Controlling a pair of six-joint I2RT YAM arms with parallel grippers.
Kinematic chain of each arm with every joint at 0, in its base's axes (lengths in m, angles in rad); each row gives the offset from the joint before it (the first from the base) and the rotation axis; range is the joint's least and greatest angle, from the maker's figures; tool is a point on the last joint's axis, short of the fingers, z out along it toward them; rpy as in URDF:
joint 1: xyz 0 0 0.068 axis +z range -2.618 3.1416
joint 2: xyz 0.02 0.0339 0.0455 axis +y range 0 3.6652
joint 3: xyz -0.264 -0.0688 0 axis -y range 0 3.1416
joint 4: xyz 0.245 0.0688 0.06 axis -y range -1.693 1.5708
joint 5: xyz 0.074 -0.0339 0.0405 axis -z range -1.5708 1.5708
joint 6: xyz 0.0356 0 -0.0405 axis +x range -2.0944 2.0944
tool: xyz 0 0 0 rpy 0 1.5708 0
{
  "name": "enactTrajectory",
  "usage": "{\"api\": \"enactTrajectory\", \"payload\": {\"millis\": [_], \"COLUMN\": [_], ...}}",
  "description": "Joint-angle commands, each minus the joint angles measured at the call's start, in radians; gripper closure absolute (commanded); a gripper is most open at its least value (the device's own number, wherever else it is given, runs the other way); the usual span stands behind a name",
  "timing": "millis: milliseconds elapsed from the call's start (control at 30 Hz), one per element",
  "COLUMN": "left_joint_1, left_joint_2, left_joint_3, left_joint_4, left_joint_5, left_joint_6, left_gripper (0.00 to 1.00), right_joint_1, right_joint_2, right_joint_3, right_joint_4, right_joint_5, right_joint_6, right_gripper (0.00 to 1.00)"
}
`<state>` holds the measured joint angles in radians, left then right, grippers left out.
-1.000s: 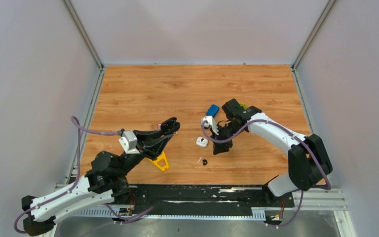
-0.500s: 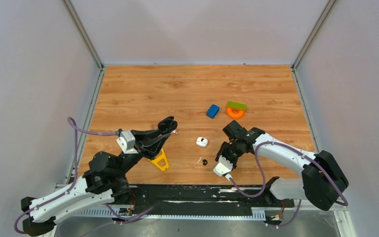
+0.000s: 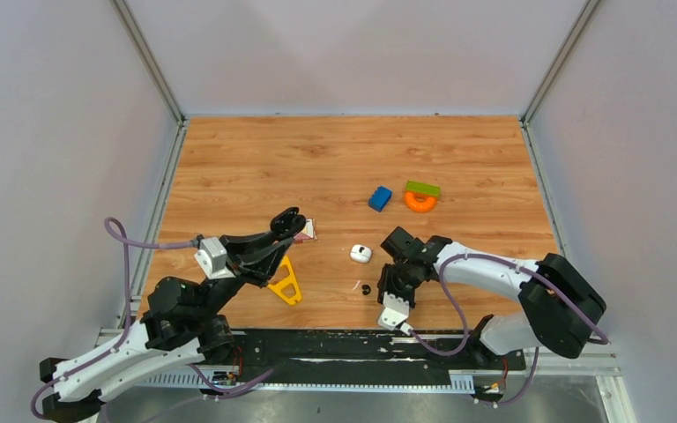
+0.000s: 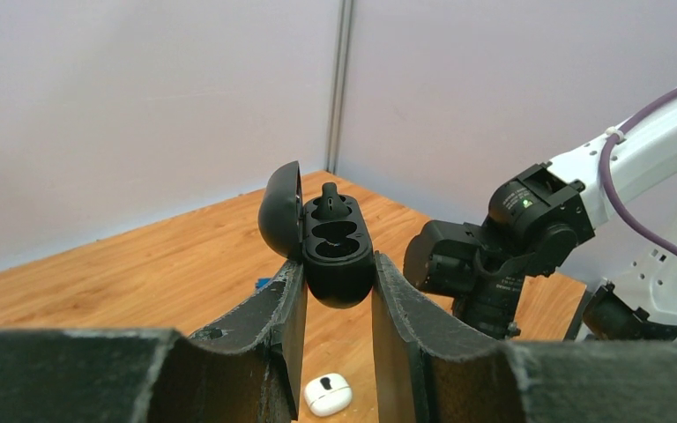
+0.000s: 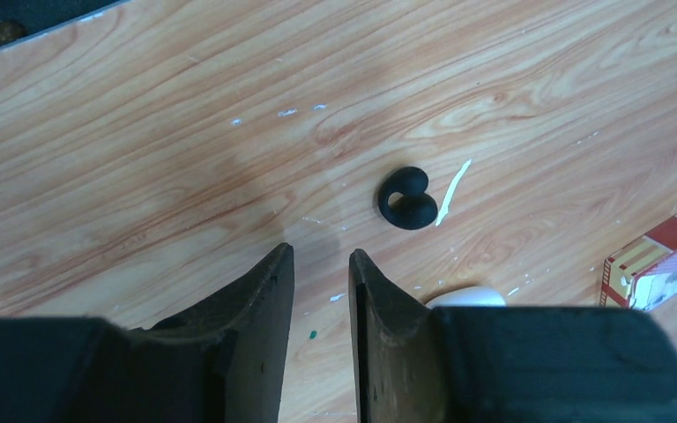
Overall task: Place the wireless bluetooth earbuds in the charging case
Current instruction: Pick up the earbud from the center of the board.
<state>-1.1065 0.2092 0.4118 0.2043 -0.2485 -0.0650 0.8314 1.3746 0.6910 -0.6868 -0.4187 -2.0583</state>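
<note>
My left gripper (image 3: 289,226) is shut on an open black charging case (image 4: 336,250), held above the table with its lid swung left. One black earbud (image 4: 330,199) sits in the far slot and the near slot is empty. A second black earbud (image 5: 408,198) lies on the wood with a thin white sliver (image 5: 452,190) beside it; it also shows in the top view (image 3: 366,289). My right gripper (image 5: 317,264) is low over the table just short of that bud, its jaws a little apart and empty; it shows in the top view (image 3: 386,282) too. No white buds are clearly visible.
A closed white case (image 3: 360,254) lies between the arms, also visible in the left wrist view (image 4: 328,394). A yellow triangle (image 3: 286,287) and a small red-and-white box (image 3: 308,231) lie near the left gripper. A blue block (image 3: 379,197), green block (image 3: 422,188) and orange ring (image 3: 420,203) sit farther back.
My right arm turned its gripper and settled low next to the black bud. My left arm drew back to the left with the case.
</note>
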Motion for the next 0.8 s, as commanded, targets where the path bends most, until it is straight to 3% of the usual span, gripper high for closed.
{"api": "enactTrajectory", "payload": {"millis": [0,767], "left_joint_1": [-0.004,-0.006], "left_joint_2": [-0.021,-0.065], "left_joint_3": [-0.023,-0.055], "left_joint_4": [0.009,-0.002], "left_joint_5": [-0.02,-0.025], "left_joint_6": [0.013,0.002], "left_gripper": [1.0,1.0], "right_joint_1": [0.024,0.101], "right_joint_2": [0.031,0.098], "right_joint_3": [0.048,0.064], "right_joint_4": [0.023,0.076], "right_joint_5": [-0.002,0.03], "right_joint_6": [-0.209,-0.192], "right_gripper": [0.7,0.7]}}
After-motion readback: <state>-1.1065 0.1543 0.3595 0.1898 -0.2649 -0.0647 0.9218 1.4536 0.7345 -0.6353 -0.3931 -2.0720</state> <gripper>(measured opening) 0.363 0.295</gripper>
